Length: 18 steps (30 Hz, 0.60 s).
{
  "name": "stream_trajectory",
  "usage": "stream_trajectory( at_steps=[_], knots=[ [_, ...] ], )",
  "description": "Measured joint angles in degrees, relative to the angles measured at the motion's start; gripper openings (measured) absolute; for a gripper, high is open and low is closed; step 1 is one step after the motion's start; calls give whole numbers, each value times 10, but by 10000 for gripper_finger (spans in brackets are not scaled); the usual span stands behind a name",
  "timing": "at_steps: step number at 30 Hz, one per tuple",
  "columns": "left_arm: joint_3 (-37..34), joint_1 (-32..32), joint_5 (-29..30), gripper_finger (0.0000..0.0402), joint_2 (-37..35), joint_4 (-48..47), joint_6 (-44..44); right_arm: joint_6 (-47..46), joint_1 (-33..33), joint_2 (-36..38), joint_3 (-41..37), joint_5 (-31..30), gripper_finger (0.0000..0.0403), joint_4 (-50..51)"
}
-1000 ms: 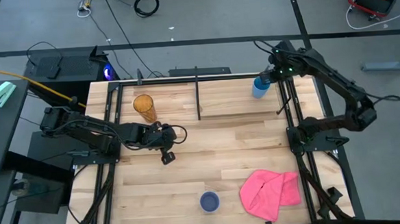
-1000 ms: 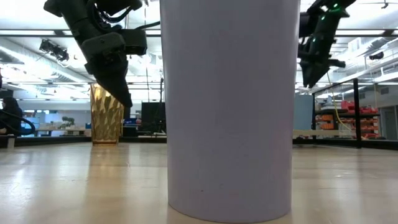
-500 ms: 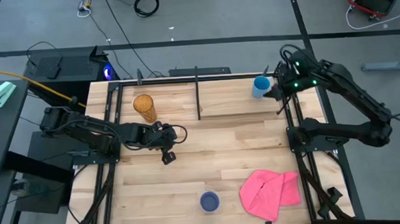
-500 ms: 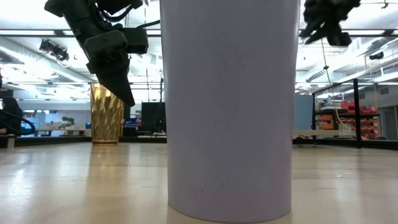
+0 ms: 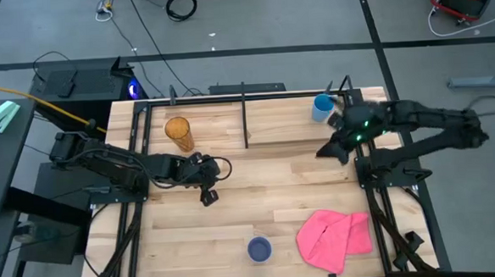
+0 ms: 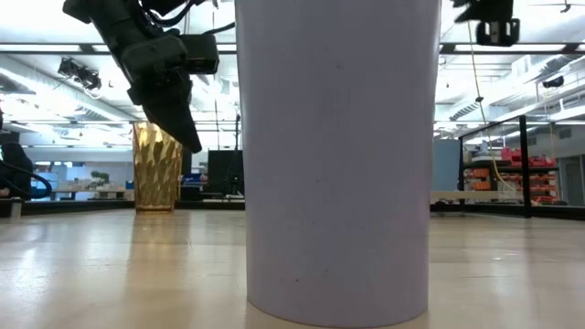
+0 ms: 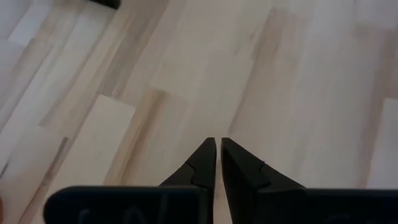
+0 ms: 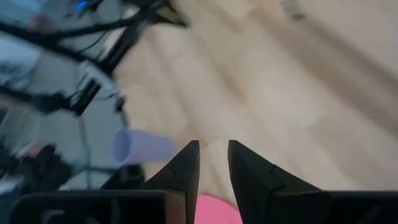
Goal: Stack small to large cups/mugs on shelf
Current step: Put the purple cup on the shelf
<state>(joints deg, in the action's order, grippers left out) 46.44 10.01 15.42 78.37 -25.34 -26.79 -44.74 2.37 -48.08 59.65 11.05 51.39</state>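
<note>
The tall amber ribbed tumbler [image 5: 178, 132] stands on its base on the tabletop, left of the shelf [image 5: 280, 120]; it also shows in the low view [image 6: 157, 169]. The short bright blue cup [image 5: 322, 107] stands at the shelf's right end. The lavender-blue cup [image 5: 259, 249] stands on the tabletop near the front edge and fills the low view [image 6: 338, 155]. My right gripper [image 5: 322, 153] is open and empty, in front of the shelf and nearer than the blue cup. My left gripper [image 5: 206, 194] is shut and empty over the tabletop, in front of the tumbler.
A pink cloth [image 5: 335, 233] lies crumpled at the table's near right, beside the lavender-blue cup. Black rods and posts [image 5: 245, 113] frame the shelf, with one rod at its left end. Bare tabletop [image 5: 267, 184] lies between the shelf and the near objects.
My right gripper has drawn away from the bright blue cup, first toward the table's right edge, then toward the near edge and up in front of the shelf, turning to face the near side. The blue cup stays standing on the shelf.
</note>
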Motion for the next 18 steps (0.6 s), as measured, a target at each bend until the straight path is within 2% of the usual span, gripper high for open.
stream_trajectory(
  at_steps=[5,11,18],
  knots=[
    [0,18,0,34,0,25,0,-14,-111,-40,-40,-22,92,-91],
    [0,44,0,25,0,59,-1,-84,-208,-105,-95,-67,92,-160],
    [0,95,-20,28,0,81,-23,-106,-300,-213,-151,-71,92,-347]
  ],
)
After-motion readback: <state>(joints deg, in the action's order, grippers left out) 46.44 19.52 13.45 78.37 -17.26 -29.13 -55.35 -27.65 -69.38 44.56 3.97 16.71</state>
